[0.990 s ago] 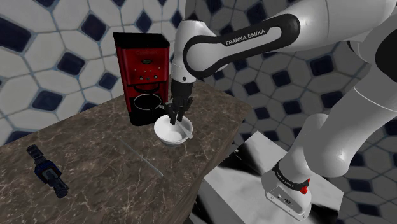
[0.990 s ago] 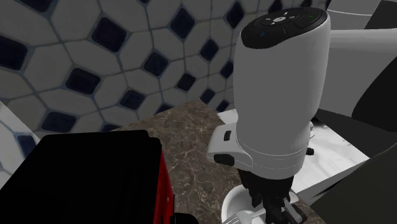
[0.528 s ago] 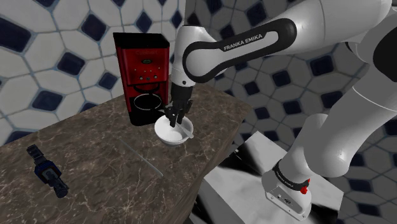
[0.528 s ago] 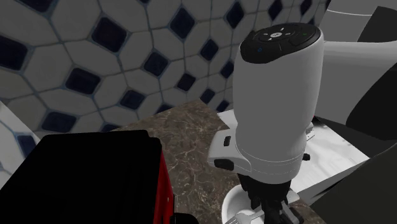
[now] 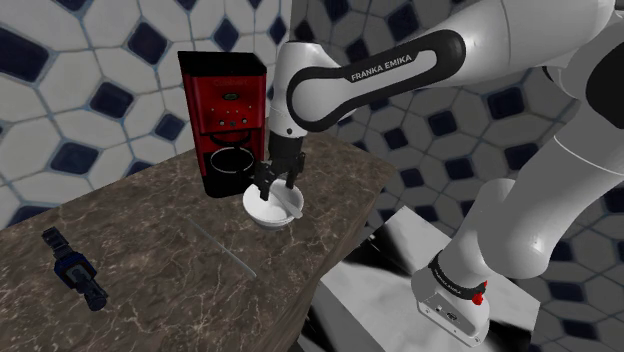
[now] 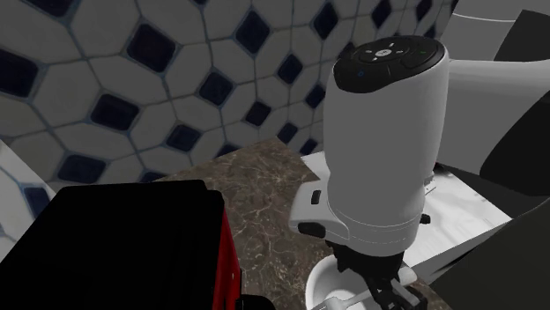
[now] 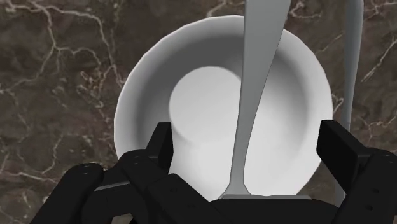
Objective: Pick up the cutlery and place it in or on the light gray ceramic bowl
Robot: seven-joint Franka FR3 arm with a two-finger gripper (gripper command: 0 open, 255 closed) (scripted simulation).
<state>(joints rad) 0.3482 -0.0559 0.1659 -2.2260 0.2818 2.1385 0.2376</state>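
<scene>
White bowl [image 7: 191,108] sits on the brown marbled bench [image 7: 57,83] with the grey cutlery [image 7: 257,95] lying in it, and the black tool [image 7: 248,137] hangs just above, fingers apart.

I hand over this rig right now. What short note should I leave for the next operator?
Hand: open, just above the light grey round bowl, holding nothing.
Things: the slim grey piece of cutlery lies in the bowl, one end past its rim, not touching the hand; the bowl stands on the dark marbled counter by the red coffee machine.
Done: cutlery is in the bowl.
Left: probably only to lift the hand clear.
</scene>
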